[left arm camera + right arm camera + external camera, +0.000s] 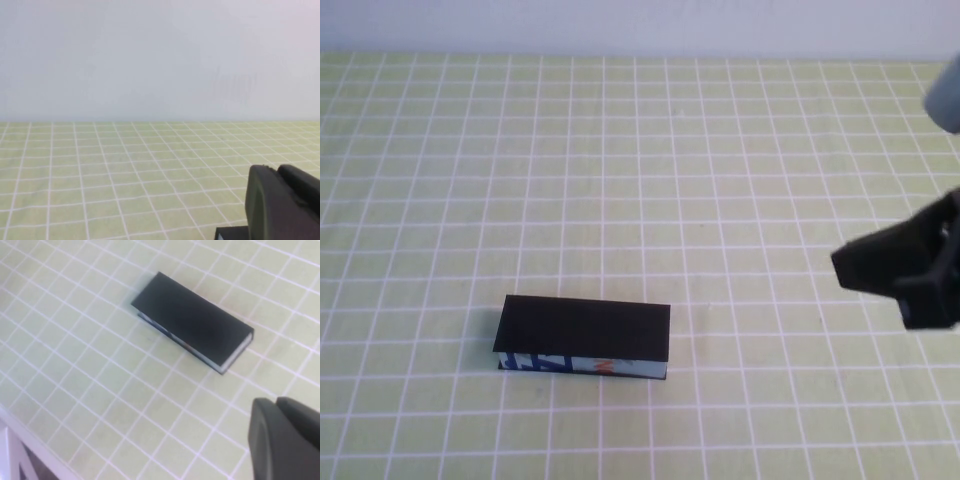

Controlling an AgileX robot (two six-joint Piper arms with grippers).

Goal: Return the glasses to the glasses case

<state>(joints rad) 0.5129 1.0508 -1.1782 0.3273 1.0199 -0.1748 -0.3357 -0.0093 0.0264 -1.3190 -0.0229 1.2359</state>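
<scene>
Setting: pale wall behind a green checked bench [740,200].
Case: the glasses case [584,338] lies shut near the front, printed edge toward me.
Glasses: not in sight; I judge they are inside already.
Right hand: my right hand [905,268] hangs above the bench's right side, well apart from the case, fingers closed on nothing.
Left hand: my left hand [280,205] shows only in its own wrist view; its fingers are closed on nothing.
Doing it well: I would lift clear without brushing the lid.
</scene>
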